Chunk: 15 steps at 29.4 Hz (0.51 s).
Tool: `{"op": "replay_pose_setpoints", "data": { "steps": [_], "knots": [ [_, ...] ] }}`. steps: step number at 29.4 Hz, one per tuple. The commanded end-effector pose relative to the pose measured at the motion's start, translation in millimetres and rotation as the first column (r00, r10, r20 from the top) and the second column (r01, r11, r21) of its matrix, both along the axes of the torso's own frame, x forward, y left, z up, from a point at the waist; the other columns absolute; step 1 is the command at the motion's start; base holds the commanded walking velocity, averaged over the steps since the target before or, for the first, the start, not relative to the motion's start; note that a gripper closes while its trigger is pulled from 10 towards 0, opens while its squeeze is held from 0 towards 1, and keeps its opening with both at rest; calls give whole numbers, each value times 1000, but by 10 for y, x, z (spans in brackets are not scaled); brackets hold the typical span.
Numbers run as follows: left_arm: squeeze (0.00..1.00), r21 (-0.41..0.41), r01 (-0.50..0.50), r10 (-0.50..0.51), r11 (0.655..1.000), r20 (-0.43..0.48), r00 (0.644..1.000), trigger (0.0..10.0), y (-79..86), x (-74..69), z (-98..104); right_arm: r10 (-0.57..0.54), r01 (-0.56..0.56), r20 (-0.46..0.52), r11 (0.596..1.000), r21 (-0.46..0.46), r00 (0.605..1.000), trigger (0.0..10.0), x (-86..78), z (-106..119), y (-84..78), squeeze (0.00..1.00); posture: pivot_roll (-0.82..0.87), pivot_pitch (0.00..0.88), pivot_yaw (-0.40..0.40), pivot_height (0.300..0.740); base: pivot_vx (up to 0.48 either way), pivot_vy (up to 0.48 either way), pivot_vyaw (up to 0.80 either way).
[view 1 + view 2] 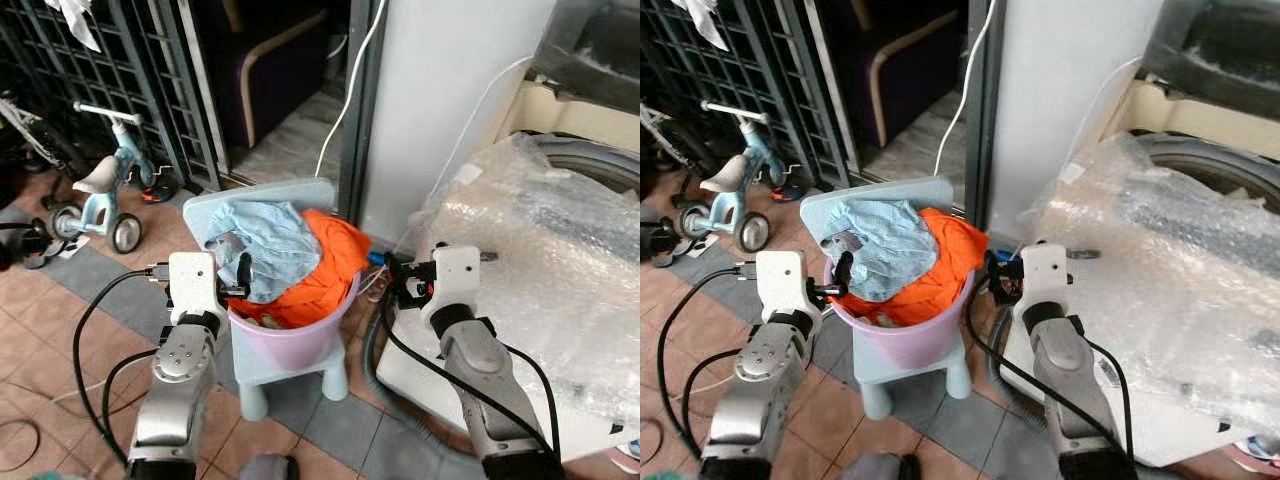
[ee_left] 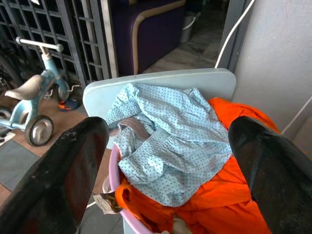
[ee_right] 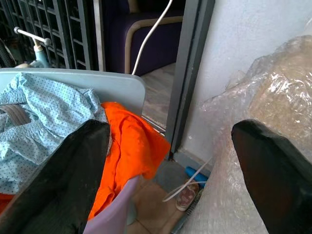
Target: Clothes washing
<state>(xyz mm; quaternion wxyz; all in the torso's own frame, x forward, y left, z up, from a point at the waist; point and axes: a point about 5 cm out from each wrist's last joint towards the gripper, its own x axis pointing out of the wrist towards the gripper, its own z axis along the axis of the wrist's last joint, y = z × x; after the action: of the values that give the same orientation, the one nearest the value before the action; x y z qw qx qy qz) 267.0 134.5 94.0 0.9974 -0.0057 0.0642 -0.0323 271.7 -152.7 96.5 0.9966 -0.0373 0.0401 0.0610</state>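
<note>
Both grippers [image 2: 168, 161] [image 3: 170, 165] were spread wide, empty, flanking the tub [image 1: 290, 345]; clothes [image 1: 275, 245] looked soft and floppy, so I'd grab the tub's rim.

Most of the washing machine [image 1: 590, 165] is buried under bubble wrap [image 1: 540, 260] and runs off the frame at 3 o'clock. The orange garment [image 1: 325, 265] is half covered by the blue dotted one [image 1: 265, 245], and whatever's deeper in the pink basket [image 1: 290, 345] can't be made out.
</note>
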Motion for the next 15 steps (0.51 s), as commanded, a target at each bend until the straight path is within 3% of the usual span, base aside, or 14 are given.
{"op": "replay_pose_setpoints", "data": {
  "steps": [1, 2, 7, 15],
  "knots": [
    [0, -3, -4, 4, 1000, -31, 1000, 10000, 39, -17, -18, 18, -18, 5, 1000, 14, 1000, 10000, 18, 7, 61, 0, -34, 0, 0, 740, 0, 0, 781],
    [0, -43, -5, 3, 999, -60, 998, 10000, 27, -33, -26, 19, -19, 4, 1000, 21, 1000, 10000, 20, 4, 63, 0, -36, 0, 0, 740, 0, 0, 781],
    [0, -45, -22, 20, 999, -41, 999, 10000, 30, -32, -35, -7, 7, -7, 1000, 20, 1000, 10000, 36, -4, 30, 0, -38, 0, -1, 740, 0, 0, 775],
    [0, -23, -21, 20, 1000, -25, 999, 10000, 32, -15, -6, -74, 79, -117, 996, 40, 990, 10000, 48, -161, -67, 0, -36, 0, -2, 740, 0, 0, 0]
  ]
}}
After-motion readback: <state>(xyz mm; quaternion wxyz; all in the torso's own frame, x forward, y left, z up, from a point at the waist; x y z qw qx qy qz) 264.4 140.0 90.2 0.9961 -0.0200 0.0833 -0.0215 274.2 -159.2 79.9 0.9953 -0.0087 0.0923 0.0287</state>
